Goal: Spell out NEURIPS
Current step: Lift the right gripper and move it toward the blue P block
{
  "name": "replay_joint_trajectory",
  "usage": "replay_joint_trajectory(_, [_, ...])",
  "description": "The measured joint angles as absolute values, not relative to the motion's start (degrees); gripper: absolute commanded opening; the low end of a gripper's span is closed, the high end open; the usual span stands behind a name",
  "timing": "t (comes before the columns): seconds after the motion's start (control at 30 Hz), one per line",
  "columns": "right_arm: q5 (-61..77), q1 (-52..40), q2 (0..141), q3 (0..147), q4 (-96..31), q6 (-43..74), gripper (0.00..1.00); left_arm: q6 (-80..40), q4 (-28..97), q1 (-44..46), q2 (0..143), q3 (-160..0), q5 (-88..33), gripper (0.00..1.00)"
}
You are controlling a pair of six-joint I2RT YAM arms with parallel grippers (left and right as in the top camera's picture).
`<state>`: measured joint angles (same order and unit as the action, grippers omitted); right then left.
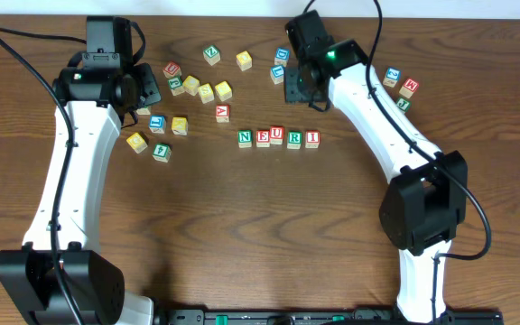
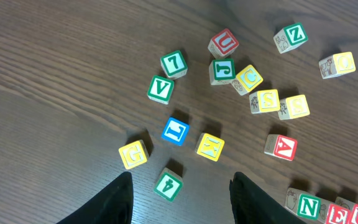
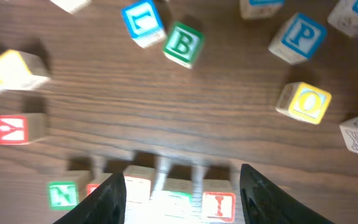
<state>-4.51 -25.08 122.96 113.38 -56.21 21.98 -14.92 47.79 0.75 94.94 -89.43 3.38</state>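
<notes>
Wooden cubes N, E, U, R, I (image 1: 277, 135) stand in a row at the middle of your tabletop (image 1: 242, 226). Your right gripper (image 3: 182, 177) hovers near the R and I end, jaws apart, grasping nothing. The blue P cube (image 3: 300, 37) lies loose beyond it. Your left gripper (image 2: 180, 177) hangs released over scattered cubes (image 2: 175, 130), the yellow S cube (image 2: 267, 101) among them.

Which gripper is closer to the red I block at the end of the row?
Right. The right gripper is just beyond the red I block; the left gripper is far off to its left, over the loose blocks.
</notes>
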Motion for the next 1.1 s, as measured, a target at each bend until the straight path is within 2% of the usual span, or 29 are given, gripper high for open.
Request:
replay_joint_trajectory(0.4, [0.10,-25.08,122.96,117.38,-56.82,21.63,0.52,-14.98,47.79,0.75,94.94,-89.43,3.36,0.50])
replay_joint_trajectory(0.57, [0.51,-24.56,122.96,119.72,-61.60,21.87,0.51,-15.00,47.81,0.75,94.94,-89.43,3.36,0.50])
replay_joint_trajectory(0.87, [-0.67,-16.38,122.96,122.10,-69.25,23.07,0.52,-15.00,47.79,0.75,94.94,-89.43,3.36,0.50])
replay_joint_trajectory(1.1, [-2.04,-11.07,122.98,122.10,-65.71,24.86,0.51,-14.98,47.81,0.75,94.94,-89.43,3.36,0.50])
